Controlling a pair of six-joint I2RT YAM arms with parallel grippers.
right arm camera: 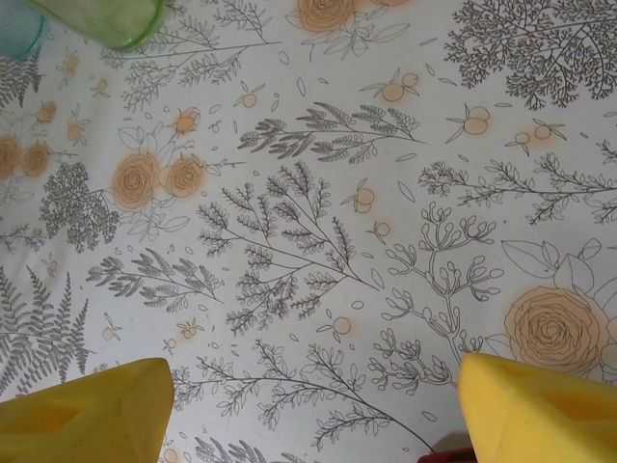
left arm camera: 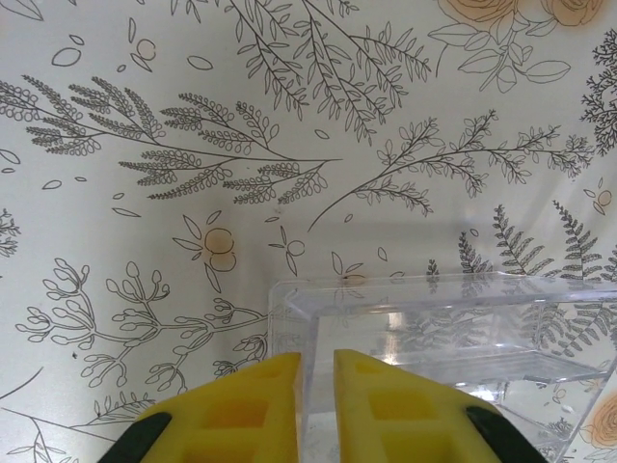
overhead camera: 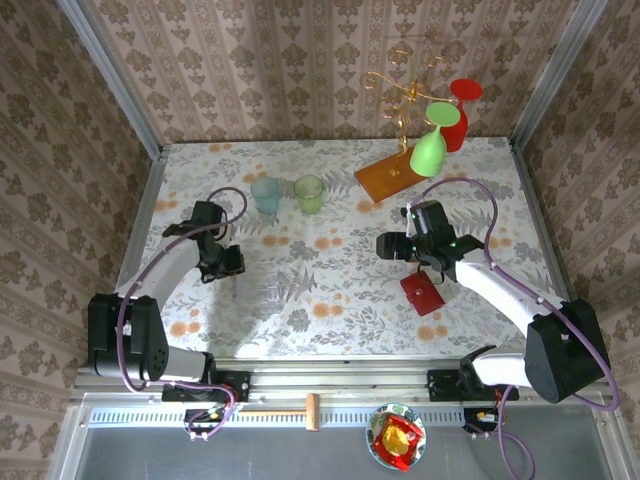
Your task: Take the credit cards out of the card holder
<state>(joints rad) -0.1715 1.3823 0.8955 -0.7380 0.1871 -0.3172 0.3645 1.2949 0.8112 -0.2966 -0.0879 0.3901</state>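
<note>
Left gripper (left arm camera: 316,362) fingers sit nearly together at the wall of a clear box (left arm camera: 443,338); I cannot tell whether they pinch it. My right gripper (right arm camera: 313,405) stands wide apart over the floral tablecloth (overhead camera: 330,290). The red card holder (overhead camera: 423,293) lies lower right of centre, just beside my right arm. A teal cup (overhead camera: 266,195) and a green cup (overhead camera: 309,193) stand side by side at upper centre. Open cloth lies between my arms.

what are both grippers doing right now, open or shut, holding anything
left gripper: nearly shut at the wall of the clear box; cannot tell if it grips.
right gripper: open, holding nothing.
</note>
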